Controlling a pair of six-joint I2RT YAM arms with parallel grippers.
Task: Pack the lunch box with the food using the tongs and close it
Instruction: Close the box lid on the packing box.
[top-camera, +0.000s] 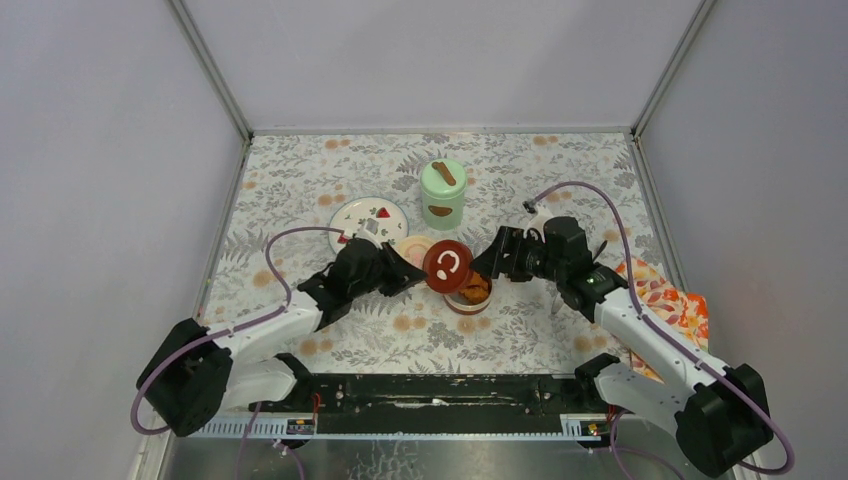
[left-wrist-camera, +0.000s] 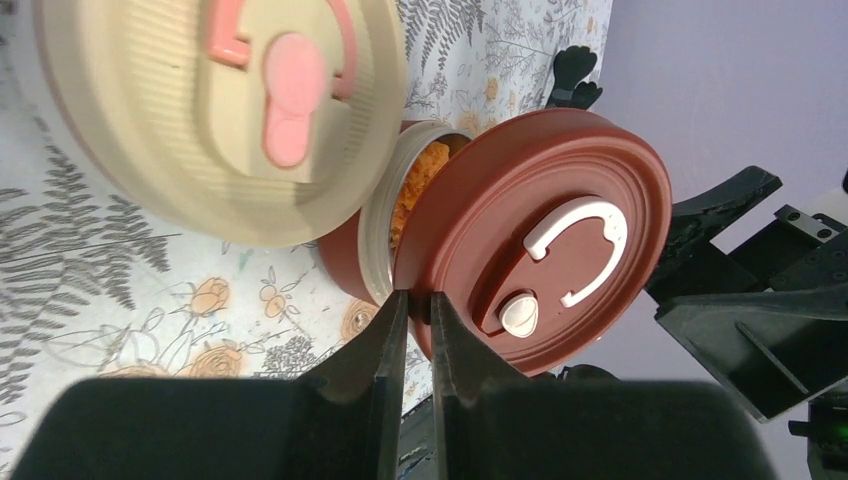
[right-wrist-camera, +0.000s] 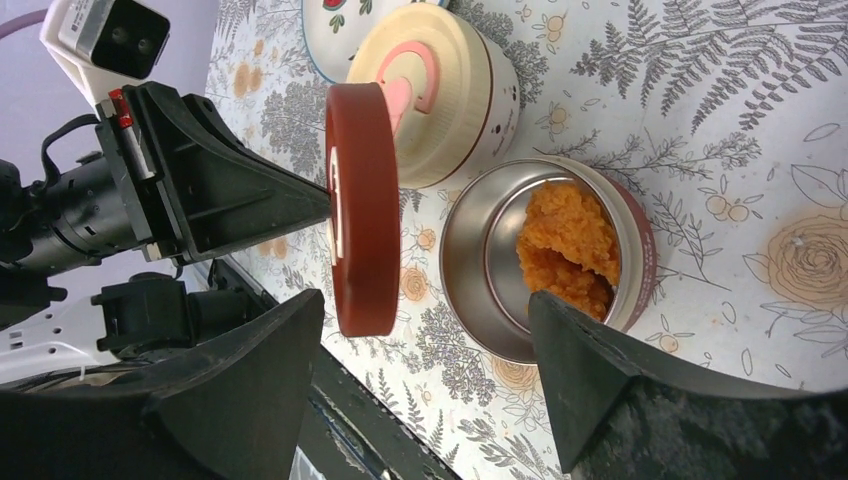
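Bowl (top-camera: 472, 295) sits open on the table with orange food (right-wrist-camera: 565, 240) inside, just past the left gripper (left-wrist-camera: 418, 300) tips and a bit lower. The left gripper pinches the red lid (left-wrist-camera: 540, 235) by its rim, jaws nearly together on the edge. The lid is held at a slant, handle side facing back to the left wrist and underside facing the bowl. So the lid hangs between the left fingertips and the bowl, overlapping the bowl's near rim. We cannot tell if they touch.

The right gripper (right-wrist-camera: 428, 300) is spread wide and holds nothing. From its wrist, the lid is ahead to its left, the bowl ahead to its right, and one finger (right-wrist-camera: 600, 380) is close to the bowl's rim.

The cream-lidded bowl (top-camera: 413, 250) sits just beside the left gripper, already shut. The green jar (top-camera: 443, 193) is well beyond both grippers, lid on.

We judge this to be the closing step. The lid's flat face must tip from a slant to level, then drop onto the rim. The left arm has the lid; the right is placed to steady the bowl. The risk is the lid landing crooked.
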